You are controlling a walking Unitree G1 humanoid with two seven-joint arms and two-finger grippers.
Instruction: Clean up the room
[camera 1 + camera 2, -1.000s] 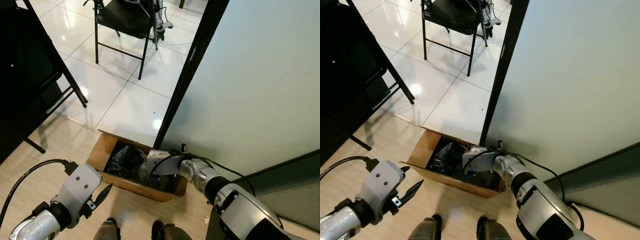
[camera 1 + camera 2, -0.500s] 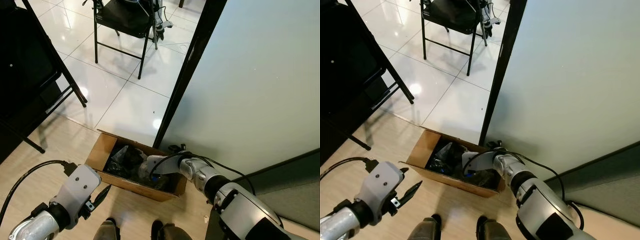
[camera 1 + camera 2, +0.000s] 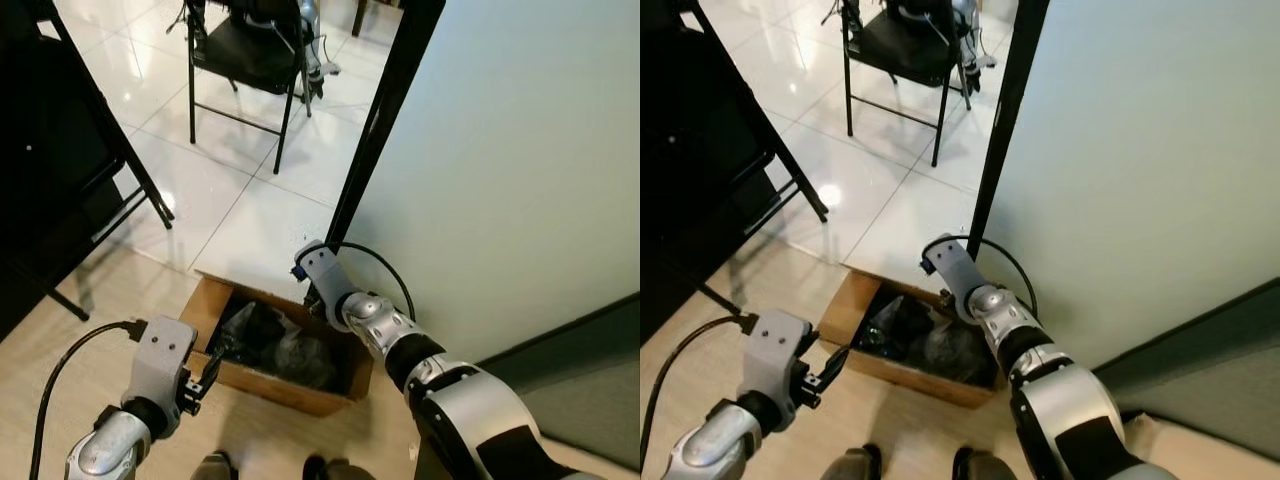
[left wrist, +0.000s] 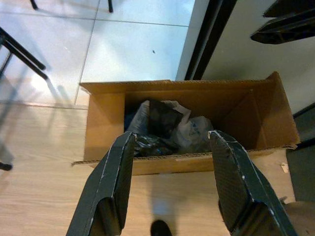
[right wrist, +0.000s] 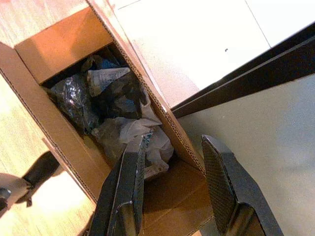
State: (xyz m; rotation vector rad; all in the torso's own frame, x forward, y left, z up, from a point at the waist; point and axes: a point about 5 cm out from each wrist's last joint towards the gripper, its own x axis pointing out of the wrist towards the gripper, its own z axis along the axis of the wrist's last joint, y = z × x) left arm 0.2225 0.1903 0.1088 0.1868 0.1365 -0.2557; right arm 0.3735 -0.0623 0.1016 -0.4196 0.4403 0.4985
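A brown cardboard box (image 3: 268,384) stands on the wooden floor against the black door post. Crumpled trash (image 3: 277,342) lies in it: dark bags and pale wrappers (image 5: 129,132). My right gripper (image 5: 173,142) hangs above the box's far rim, open, with nothing between its fingers. The right arm (image 3: 380,330) reaches over the box from the right. My left gripper (image 3: 208,368) hovers just in front of the box's near left corner. It is open and empty too, and its fingers (image 4: 118,172) frame the box from above.
White tiles (image 3: 262,215) begin just behind the box. A black folding chair (image 3: 245,50) stands further back, and a dark frame with slanted legs (image 3: 130,175) is on the left. A frosted glass wall (image 3: 520,170) closes the right side. My feet (image 3: 215,467) are just before the box.
My right gripper has risen out of the box to above its far rim. The left gripper is still near the box's front left corner. The view has tilted a little.
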